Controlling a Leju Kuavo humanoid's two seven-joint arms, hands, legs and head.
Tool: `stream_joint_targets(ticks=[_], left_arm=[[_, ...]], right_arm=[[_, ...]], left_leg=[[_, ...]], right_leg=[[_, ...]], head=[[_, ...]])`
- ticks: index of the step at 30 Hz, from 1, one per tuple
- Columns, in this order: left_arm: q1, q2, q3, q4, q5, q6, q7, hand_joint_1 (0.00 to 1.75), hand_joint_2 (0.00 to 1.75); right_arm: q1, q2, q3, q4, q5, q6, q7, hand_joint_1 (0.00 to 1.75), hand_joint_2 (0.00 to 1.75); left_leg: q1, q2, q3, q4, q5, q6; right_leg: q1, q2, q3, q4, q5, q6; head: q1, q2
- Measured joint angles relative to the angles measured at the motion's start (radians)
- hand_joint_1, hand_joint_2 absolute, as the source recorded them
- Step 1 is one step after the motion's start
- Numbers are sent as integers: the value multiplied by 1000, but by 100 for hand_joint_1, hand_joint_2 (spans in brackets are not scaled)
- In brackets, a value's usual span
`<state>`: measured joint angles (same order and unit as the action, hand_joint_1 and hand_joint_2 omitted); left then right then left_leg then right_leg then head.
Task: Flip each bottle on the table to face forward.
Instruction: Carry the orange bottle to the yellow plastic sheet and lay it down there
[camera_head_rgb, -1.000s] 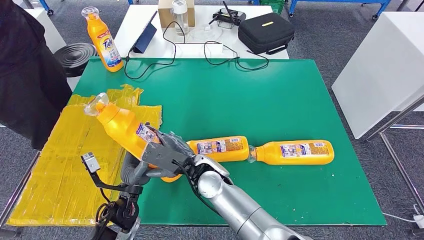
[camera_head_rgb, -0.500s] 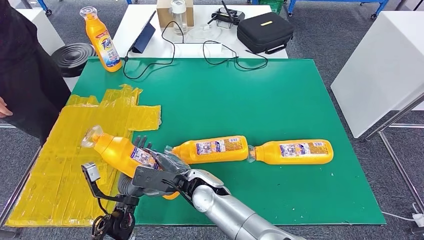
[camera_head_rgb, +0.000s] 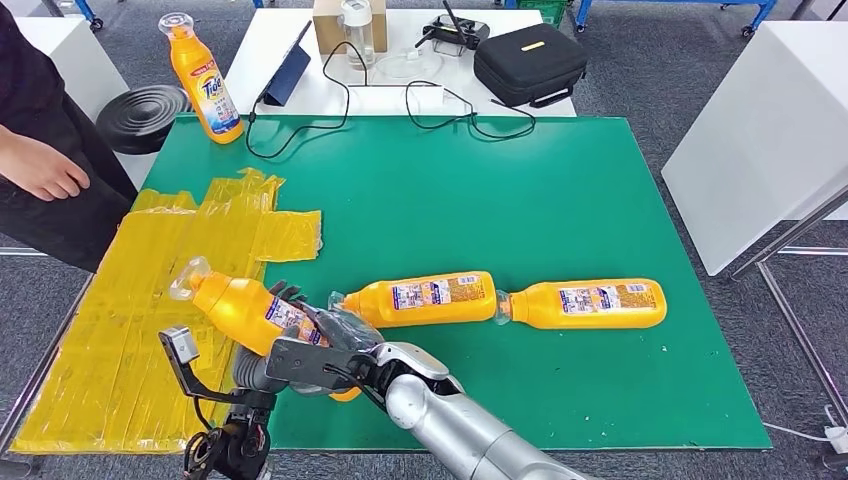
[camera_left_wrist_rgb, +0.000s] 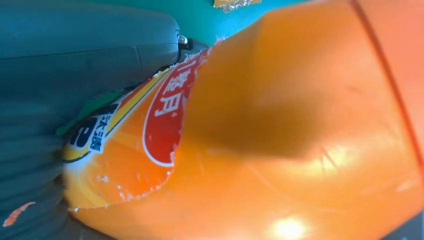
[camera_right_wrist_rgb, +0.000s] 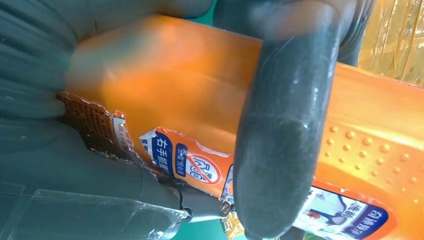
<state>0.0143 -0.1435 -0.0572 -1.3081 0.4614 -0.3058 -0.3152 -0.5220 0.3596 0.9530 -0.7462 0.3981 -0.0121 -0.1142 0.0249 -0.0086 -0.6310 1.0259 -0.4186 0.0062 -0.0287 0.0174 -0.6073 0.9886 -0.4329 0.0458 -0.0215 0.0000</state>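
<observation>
Orange plastic fills both palms — the held bottle, tilted above the green table's near-left edge, is clasped by right hand and left hand together, probably to pass it from the right hand to the left.

The right arm is a smooth silver tube ending in a grey-covered right hand with dark fingers. The left hand is grey, with black cables looping beneath.
</observation>
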Motion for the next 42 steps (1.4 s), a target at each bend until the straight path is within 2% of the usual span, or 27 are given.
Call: stream_joint_targets(ticks=[1,6,10,12,14,16,25,29,34,42], left_arm=[[0,-1,1,0,-1,2,-1,175,175],[0,-5,3,-7,-5,7,-3,175,175],[-2,-6,3,-11,-8,8,-3,175,175],[-3,-6,3,-11,-10,10,-3,175,175],[-4,-7,3,-14,-11,10,-3,175,175],[-5,-7,3,-20,-16,11,-4,175,175],[-21,-13,8,-53,-78,54,-29,175,175],[-33,-13,51,-73,-137,125,-56,175,175],[-47,-2,114,-76,-166,137,-73,175,175],[-80,18,131,-40,-181,162,-116,175,175]], right_arm=[[3,1,-7,-1,9,-1,-3,135,175],[21,7,-48,-15,60,-8,-23,134,175],[34,11,-73,-25,72,-8,-26,172,175],[40,12,-84,-30,81,-8,-30,91,175],[48,13,-95,-39,95,-8,-37,6,87],[59,13,-110,-54,114,-8,-42,0,0],[118,1,-186,-177,152,-13,-60,0,0],[170,-24,-241,-310,145,-27,-69,0,0],[214,-59,-317,-466,144,-26,-67,0,0],[250,-80,-372,-557,149,-28,-70,0,0]], left_leg=[[0,0,0,0,0,0],[0,0,0,0,0,0],[0,0,0,0,0,0],[0,0,0,0,0,0],[0,0,0,0,0,0],[0,0,0,0,0,0],[0,0,-1,0,0,0],[0,-1,-1,0,0,0],[0,-2,-2,0,0,0],[0,-1,-2,0,0,0]], right_leg=[[0,0,0,0,0,0],[0,0,0,0,0,0],[0,0,0,0,0,0],[0,0,0,0,0,0],[0,0,0,0,0,0],[0,0,0,0,0,0],[0,0,0,0,0,0],[0,0,0,0,0,0],[0,-1,0,0,0,0],[1,-1,0,0,0,0]], head=[[0,0],[0,0],[0,0],[0,0],[0,0],[0,0],[0,0],[0,0],[0,0],[0,0]])
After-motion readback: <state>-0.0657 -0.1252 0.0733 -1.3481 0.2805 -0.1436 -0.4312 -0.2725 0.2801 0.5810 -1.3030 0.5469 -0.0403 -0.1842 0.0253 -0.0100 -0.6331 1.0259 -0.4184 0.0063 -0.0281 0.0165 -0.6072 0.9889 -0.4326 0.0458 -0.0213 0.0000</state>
